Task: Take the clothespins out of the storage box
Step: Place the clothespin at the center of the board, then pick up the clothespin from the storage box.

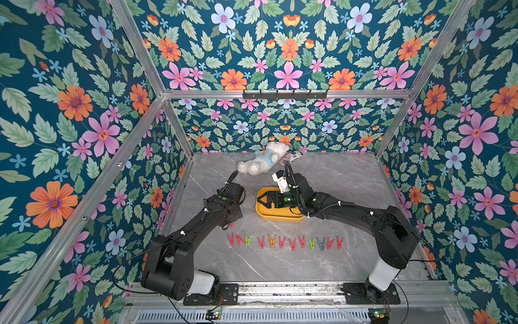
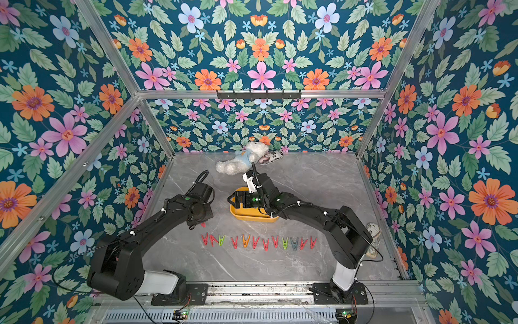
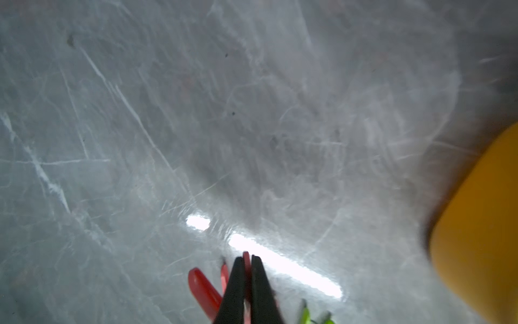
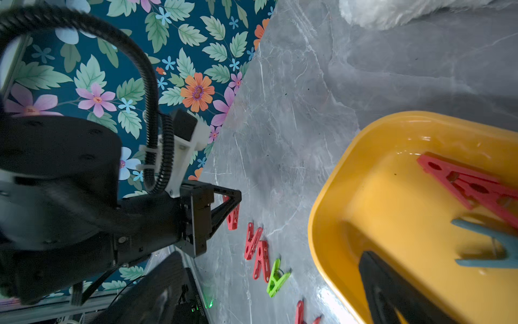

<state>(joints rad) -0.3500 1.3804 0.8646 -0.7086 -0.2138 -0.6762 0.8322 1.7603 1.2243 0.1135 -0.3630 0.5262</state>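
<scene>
The yellow storage box (image 1: 277,217) (image 2: 252,218) sits mid-table. Inside it lie a red clothespin (image 4: 471,188) and a grey-blue one (image 4: 490,248). My right gripper (image 1: 263,200) hangs open over the box, holding nothing. Several clothespins (image 1: 292,244) (image 2: 265,243), mostly red with some green, orange and grey-blue, lie in a row in front of the box. My left gripper (image 3: 246,259) (image 4: 237,197) is shut on a red clothespin (image 3: 206,289) (image 4: 233,220), low over the left end of that row.
A white teddy bear (image 1: 260,162) and a striped pouch (image 1: 291,157) lie by the back wall. A pale object (image 2: 372,235) shows behind the right arm. Flowered walls close in three sides of the grey marble table (image 1: 350,179).
</scene>
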